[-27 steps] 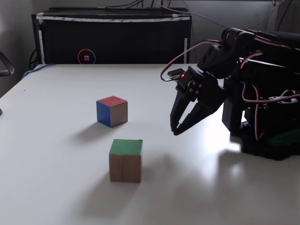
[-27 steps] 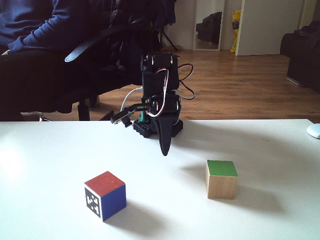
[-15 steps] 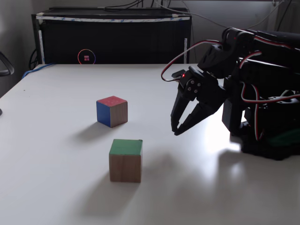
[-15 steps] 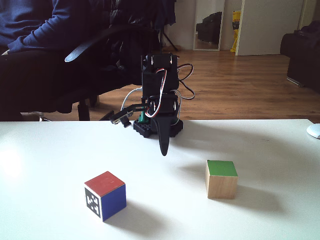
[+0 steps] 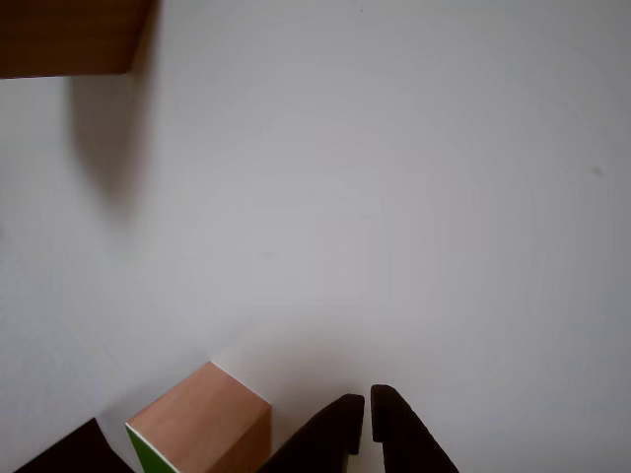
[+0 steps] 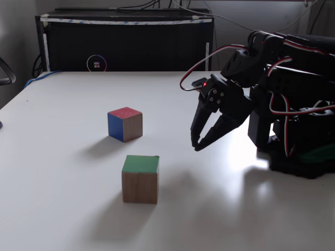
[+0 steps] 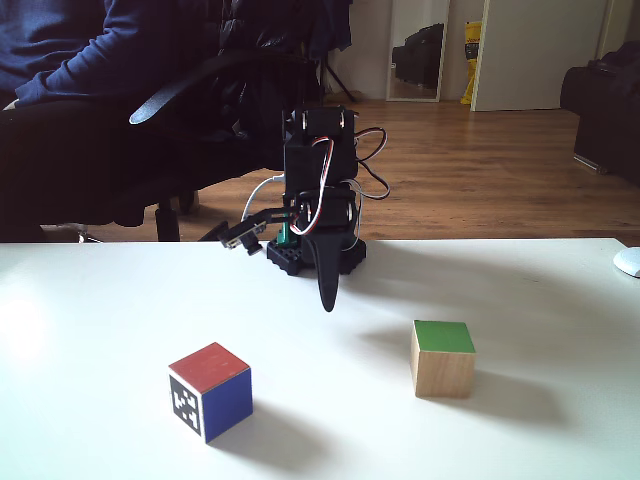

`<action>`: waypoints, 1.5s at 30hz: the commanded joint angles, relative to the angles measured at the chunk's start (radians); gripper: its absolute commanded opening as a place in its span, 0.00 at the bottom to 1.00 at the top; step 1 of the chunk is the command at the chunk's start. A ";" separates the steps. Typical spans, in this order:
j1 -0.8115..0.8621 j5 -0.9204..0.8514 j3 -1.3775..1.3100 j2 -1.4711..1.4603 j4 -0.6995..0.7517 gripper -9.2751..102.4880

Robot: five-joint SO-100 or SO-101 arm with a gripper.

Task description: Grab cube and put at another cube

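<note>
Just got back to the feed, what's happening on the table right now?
Nothing is held yet. The arm's tool hangs above the white table with its fingers nearly closed and empty. The green-topped wooden cube sits untouched, apart from the red-topped marker cube. A seated person is behind the table.

No readable words or numbers anywhere you look.

The nearest thing to a sign is the black-and-white square marker pattern on the white face of another cube [image 7: 187,403], the red-topped one on the worktop [image 7: 560,300]; you can see its blocky cells in a fixed view, but it carries no letters or digits. In a fixed view from the other side, you get a small glowing ring emblem [image 6: 96,64] on the dark cabinet [image 6: 125,44] behind the worktop, with tiny red and white specks inside it, too small for you to read. The green-faced cube [image 6: 140,179] bears no print.
</note>
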 commanded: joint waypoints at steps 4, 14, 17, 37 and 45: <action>-0.026 -0.002 -0.043 0.003 -0.003 0.08; -0.155 0.029 -0.124 -0.034 -0.003 0.14; -0.186 0.035 -0.130 -0.126 -0.051 0.17; -0.457 0.305 -0.712 -0.977 -0.067 0.30; -0.586 0.442 -0.862 -1.134 0.008 0.35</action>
